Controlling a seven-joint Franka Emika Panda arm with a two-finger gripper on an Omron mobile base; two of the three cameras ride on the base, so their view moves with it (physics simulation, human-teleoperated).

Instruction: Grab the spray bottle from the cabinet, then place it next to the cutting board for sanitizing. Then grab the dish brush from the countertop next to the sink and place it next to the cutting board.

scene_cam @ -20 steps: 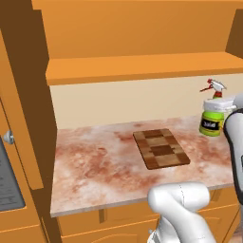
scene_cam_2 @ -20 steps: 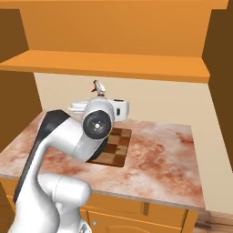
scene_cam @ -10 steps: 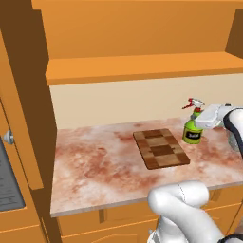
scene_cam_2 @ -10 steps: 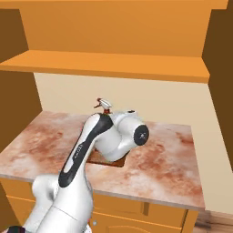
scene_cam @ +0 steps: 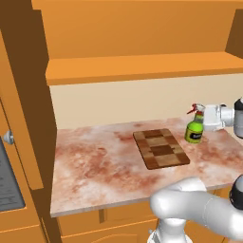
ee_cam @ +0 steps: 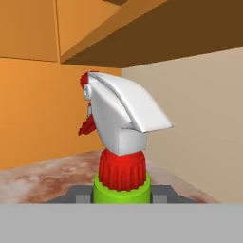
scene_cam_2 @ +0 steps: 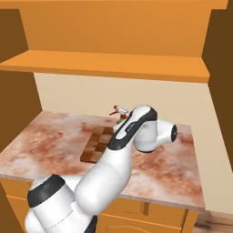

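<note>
The green spray bottle with its white trigger head and red tip stands upright just right of the checkered cutting board, low at the countertop; I cannot tell whether its base touches. My gripper comes in from the right and is shut on the bottle. In the hand view the trigger head rises close ahead, with the dark fingertips on either side of the green neck. From the right base view the bottle's head peeks over my arm, behind the board. The dish brush and the sink are out of view.
The cabinet shelf runs above the counter. The neighbouring tall cabinet's closed door with a round knob stands at the left. A beige wall backs the counter, and a cabinet side panel closes the left end.
The bottle has come down slightly and moved left toward the cutting board, still in my gripper. My arm has swung and stretched out over the counter.
</note>
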